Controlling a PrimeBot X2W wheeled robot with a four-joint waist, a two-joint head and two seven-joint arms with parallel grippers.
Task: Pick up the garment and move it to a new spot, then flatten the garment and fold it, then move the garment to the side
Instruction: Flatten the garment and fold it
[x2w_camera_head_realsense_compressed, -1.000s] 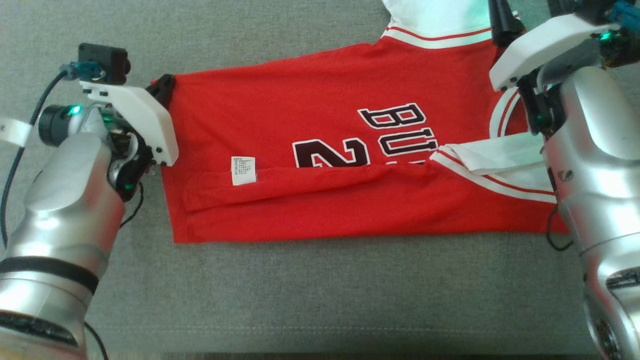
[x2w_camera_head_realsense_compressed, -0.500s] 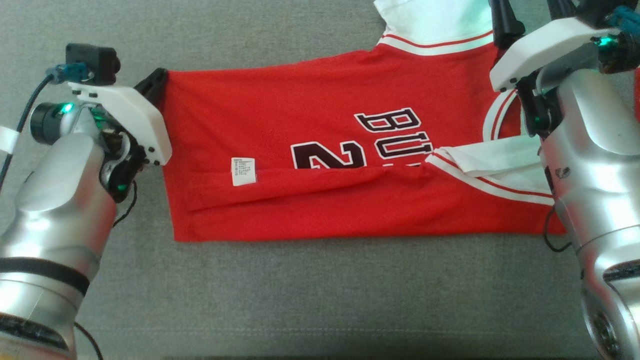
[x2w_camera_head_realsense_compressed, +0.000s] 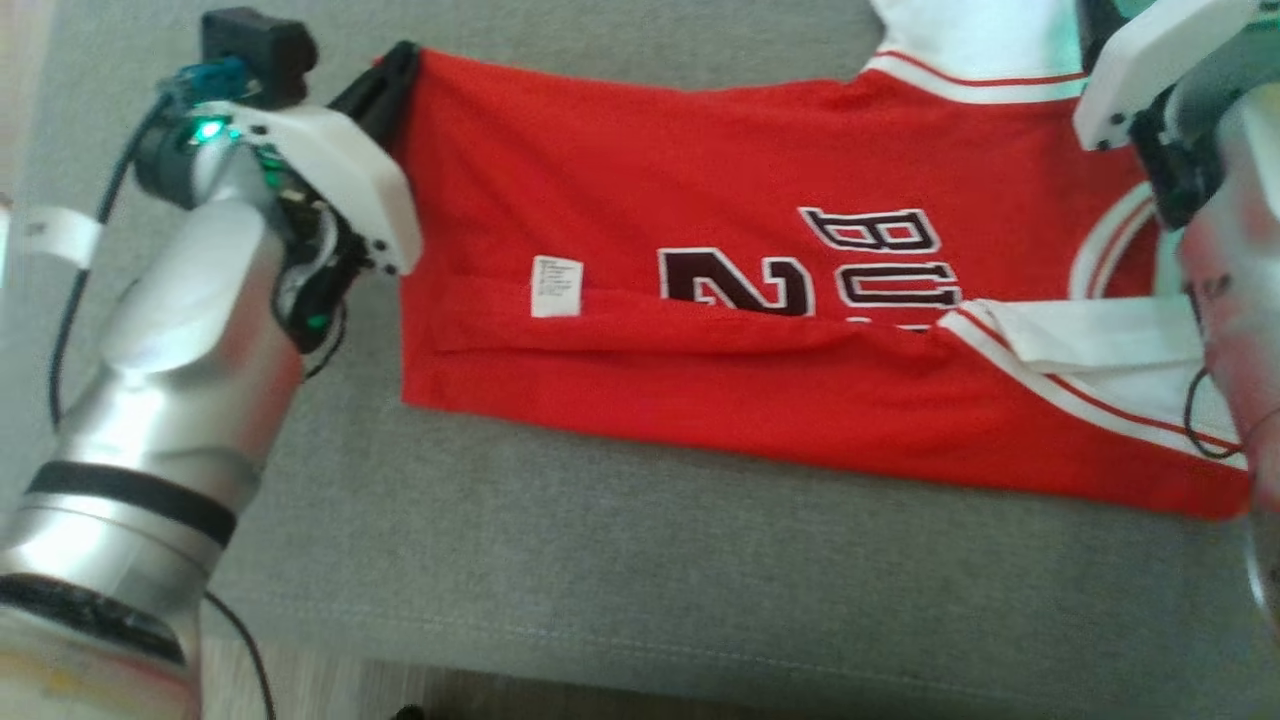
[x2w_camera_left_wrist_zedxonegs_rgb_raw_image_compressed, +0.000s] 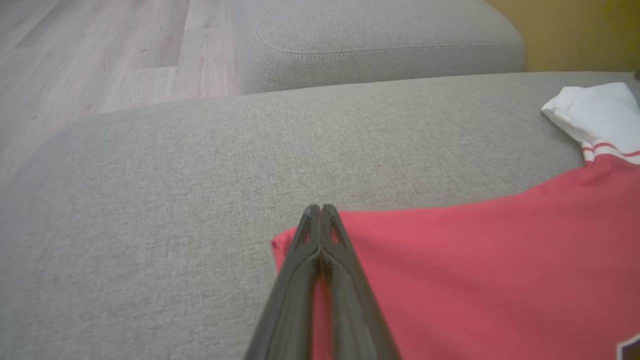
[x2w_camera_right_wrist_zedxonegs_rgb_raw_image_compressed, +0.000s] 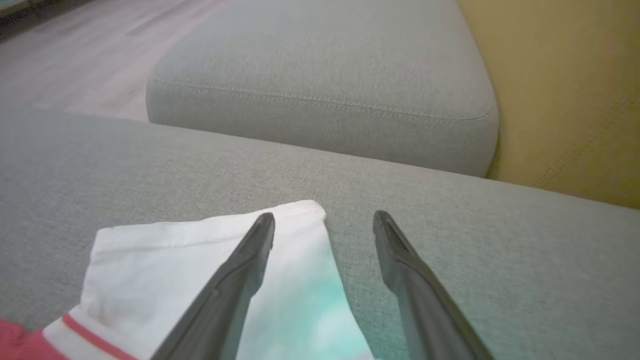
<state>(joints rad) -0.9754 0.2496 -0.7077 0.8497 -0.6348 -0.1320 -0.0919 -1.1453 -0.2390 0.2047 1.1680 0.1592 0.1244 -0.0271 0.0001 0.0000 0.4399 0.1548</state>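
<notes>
The red shirt (x2w_camera_head_realsense_compressed: 750, 150) lies spread out on the grey cushion (x2w_camera_head_realsense_compressed: 600, 600). The long side of the shirt nearest the robot is already folded over, up to the white tag (x2w_camera_head_realsense_compressed: 557, 287) and the big number.

The left claw (x2w_camera_head_realsense_compressed: 400, 60) is shut tight on the shirt's far corner, at the bottom hem. A little red cloth sticks out between its two dark fingers.

The right claw (x2w_camera_right_wrist_zedxonegs_rgb_raw_image_compressed: 324, 220) is wide open at the other end of the shirt. It holds nothing. Half of it is over the shirt's white sleeve (x2w_camera_right_wrist_zedxonegs_rgb_raw_image_compressed: 200, 260) and half is over bare cushion just beside the sleeve. I cannot tell if it touches the cloth.

What has changed? The whole head picture has slid and tipped, so the robot's head has moved, not the shirt. The shirt looks the same shape as a second ago. The left claw is still pinching the same corner, and that far edge now looks pulled straight. The right claw was open then and is open now.

So I think the far side gets folded next. The left claw is ready, but the right claw must first close on its end of the shirt.
</notes>
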